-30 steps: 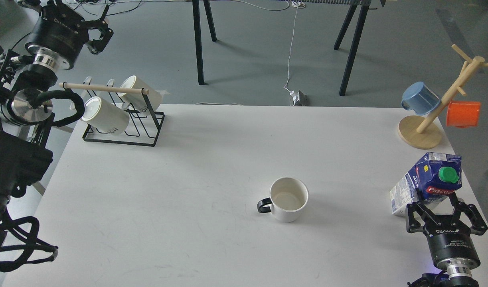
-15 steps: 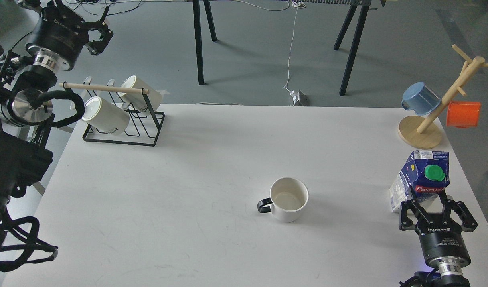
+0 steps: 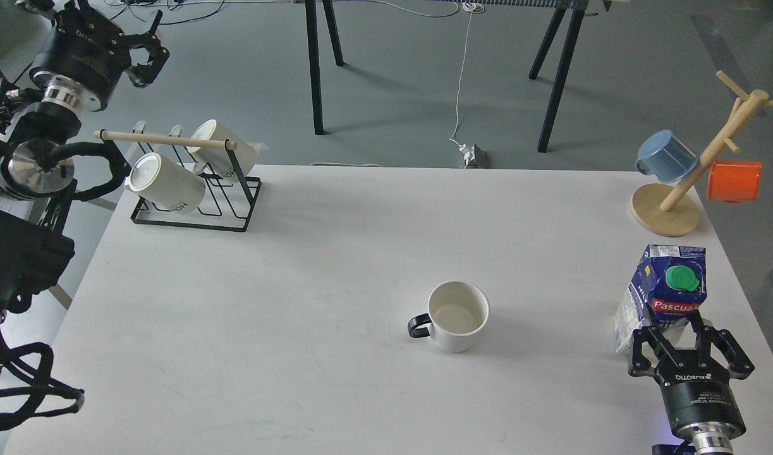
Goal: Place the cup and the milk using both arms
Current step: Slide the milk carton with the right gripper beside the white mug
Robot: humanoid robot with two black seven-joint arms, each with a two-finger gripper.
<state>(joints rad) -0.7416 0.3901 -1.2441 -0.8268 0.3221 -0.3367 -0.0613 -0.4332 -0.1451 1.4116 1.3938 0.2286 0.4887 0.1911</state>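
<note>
The right hand (image 3: 690, 328) grips the Pascual milk carton (image 3: 663, 292) at its near side. The left hand (image 3: 147, 54) is open and empty. The white mug (image 3: 457, 316) stands on the surface (image 3: 335, 265), left of the right hand.

Readable text: "Pascual" in white on a red band on the milk carton (image 3: 667, 287), right side of frame, under its green cap (image 3: 679, 278). White lettering on the carton's blue side starts "Mi", rest cut off. Right gripper (image 3: 690, 344), lower right, carries a brand word upside down: "ROBOTIQ". Print on the white mug (image 3: 165, 182) in the rack, upper left: too small.
</note>
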